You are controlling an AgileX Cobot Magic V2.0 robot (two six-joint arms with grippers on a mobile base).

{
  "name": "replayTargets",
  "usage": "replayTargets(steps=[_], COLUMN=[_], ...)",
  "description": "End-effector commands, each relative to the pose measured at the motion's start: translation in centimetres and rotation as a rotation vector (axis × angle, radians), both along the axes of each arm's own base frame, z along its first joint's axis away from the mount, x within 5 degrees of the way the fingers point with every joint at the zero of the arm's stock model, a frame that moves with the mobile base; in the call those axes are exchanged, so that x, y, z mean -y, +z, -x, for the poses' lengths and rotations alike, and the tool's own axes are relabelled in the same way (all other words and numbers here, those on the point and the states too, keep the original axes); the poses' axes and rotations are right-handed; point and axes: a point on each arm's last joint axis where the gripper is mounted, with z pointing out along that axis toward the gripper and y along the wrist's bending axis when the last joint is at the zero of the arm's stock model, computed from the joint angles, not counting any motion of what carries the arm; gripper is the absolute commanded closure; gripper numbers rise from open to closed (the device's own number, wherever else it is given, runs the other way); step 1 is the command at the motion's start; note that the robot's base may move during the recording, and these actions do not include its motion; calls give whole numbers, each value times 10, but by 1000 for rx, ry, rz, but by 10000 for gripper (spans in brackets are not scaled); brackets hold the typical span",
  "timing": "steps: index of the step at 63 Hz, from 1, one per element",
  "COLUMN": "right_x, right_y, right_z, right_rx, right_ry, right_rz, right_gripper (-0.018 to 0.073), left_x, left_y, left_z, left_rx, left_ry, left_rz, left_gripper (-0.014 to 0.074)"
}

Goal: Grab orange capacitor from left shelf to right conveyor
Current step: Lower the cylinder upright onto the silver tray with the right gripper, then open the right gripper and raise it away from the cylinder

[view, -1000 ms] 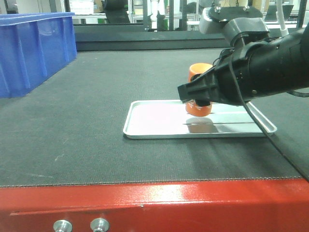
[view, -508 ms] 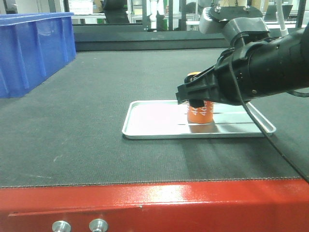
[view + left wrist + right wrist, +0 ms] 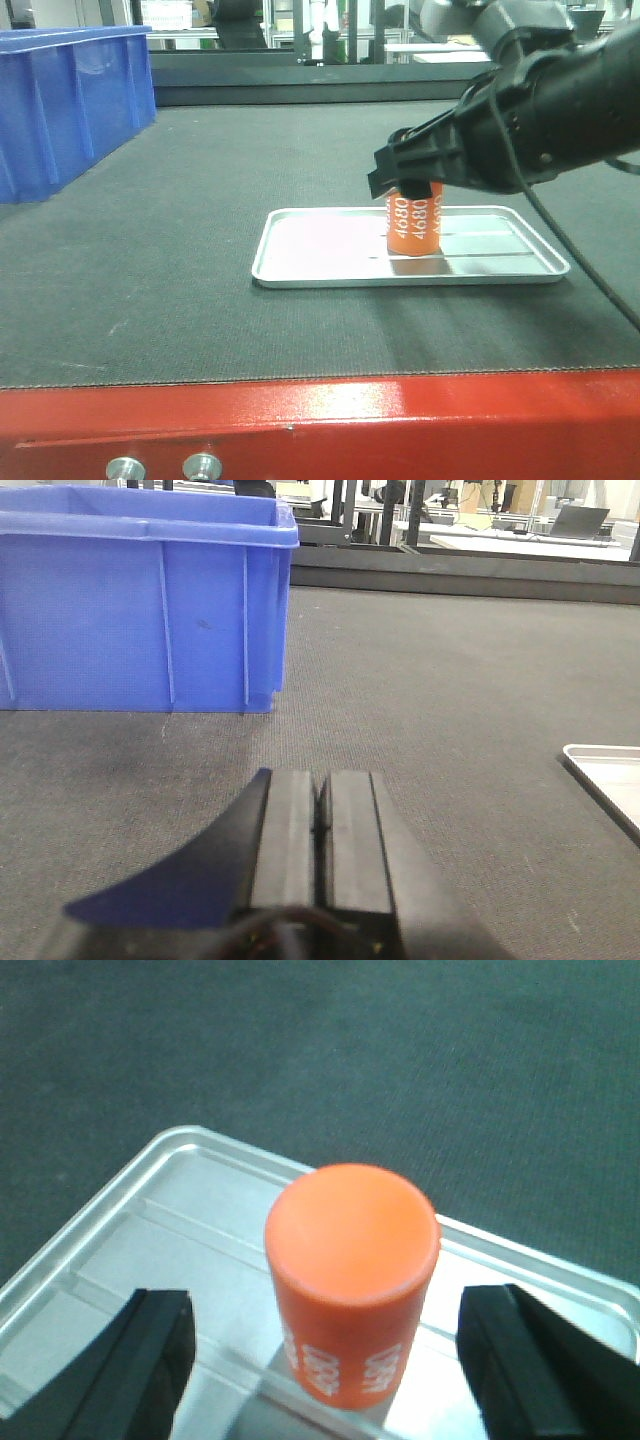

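The orange capacitor (image 3: 413,226) stands upright on a shallow silver tray (image 3: 320,246) that lies on the right conveyor (image 3: 150,290). White "4680" print shows round its side. My right gripper (image 3: 404,188) hovers just over its top, open. In the right wrist view the two black fingers (image 3: 150,1360) stand wide apart on either side of the capacitor (image 3: 352,1260), touching nothing. My left gripper (image 3: 320,802) is shut and empty, low over the belt (image 3: 450,680). The left shelf is out of view.
A blue plastic bin (image 3: 60,100) stands at the belt's back left, close ahead of the left gripper (image 3: 140,610). The red front edge (image 3: 400,420) carries round silver buttons (image 3: 125,467). The tray's corner (image 3: 605,775) shows right of the left gripper.
The right gripper lowered the capacitor onto the tray, let go of it and rose slightly. The capacitor now stands free and upright.
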Motion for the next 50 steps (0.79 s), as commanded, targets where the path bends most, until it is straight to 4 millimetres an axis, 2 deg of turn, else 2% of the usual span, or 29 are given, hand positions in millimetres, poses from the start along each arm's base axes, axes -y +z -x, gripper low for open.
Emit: replayTargets(steps=[1, 15, 19, 24, 34, 35, 39, 50], right_x=[0, 6, 9, 14, 27, 28, 34, 55], right_y=[30, 53, 62, 75, 101, 103, 114, 146], right_z=[1, 18, 25, 37, 67, 70, 83, 127], right_rx=[102, 69, 67, 65, 46, 40, 49, 126], right_ry=[5, 23, 29, 39, 64, 67, 76, 92], right_rz=[-44, -44, -48, -54, -58, -56, -65, -143], right_gripper=[-66, -62, -29, 75, 501, 520, 492, 492], left_x=[0, 0, 0, 0, 0, 0, 0, 0], left_y=[10, 10, 10, 10, 10, 10, 10, 10], left_z=[2, 2, 2, 2, 2, 2, 2, 2], left_rx=[99, 99, 99, 99, 99, 99, 99, 99], left_ry=[-4, -4, -4, -4, -4, -4, -4, -4], left_rz=[26, 26, 26, 26, 26, 26, 26, 26], left_gripper=[701, 701, 701, 701, 701, 701, 701, 701])
